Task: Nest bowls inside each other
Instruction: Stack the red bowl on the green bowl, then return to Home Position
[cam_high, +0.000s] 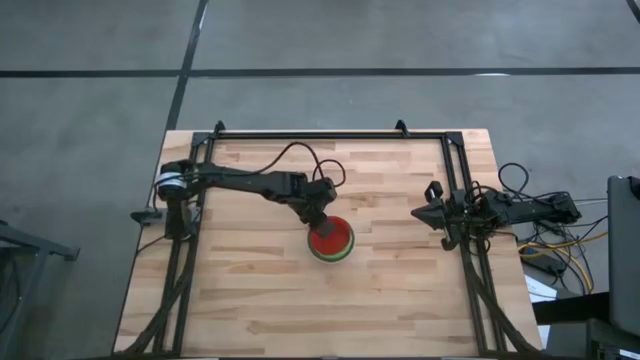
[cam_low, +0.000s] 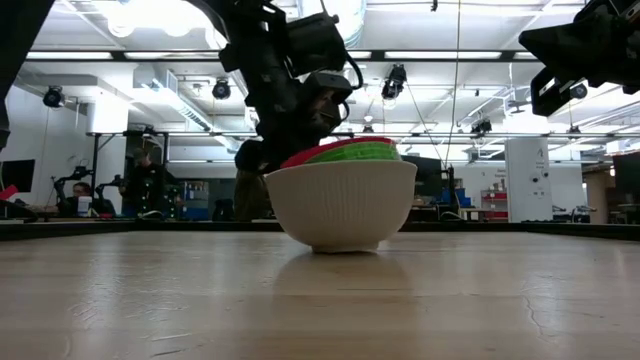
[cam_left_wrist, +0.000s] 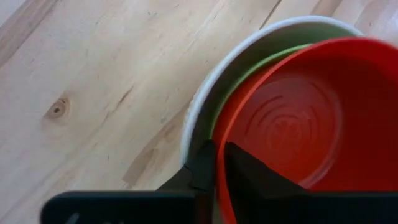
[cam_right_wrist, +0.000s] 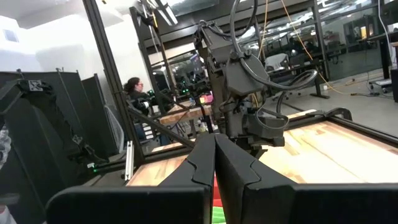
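The wooden counter (cam_high: 260, 300) carries one stack of bowls near its middle: one pale bowl (cam_low: 340, 205) outermost, green bowls (cam_low: 362, 152) nested inside, their count hidden, one red bowl (cam_left_wrist: 298, 118) on top. The left gripper (cam_left_wrist: 216, 163) has narrow jaws astride the red rim; the right gripper (cam_high: 432, 212), jaws closed, waits at the right edge

You are looking at a pale wooden plank bench (cam_high: 250, 300) with a dark metal frame (cam_high: 330, 133) along its edges. Only one thing rests directly on it: the pale grey-white bowl (cam_low: 340, 205), near the bench's middle. The green bowls (cam_low: 362, 153) and red bowl (cam_high: 329, 236) sit nested inside that grey-white bowl, not on the wood itself.
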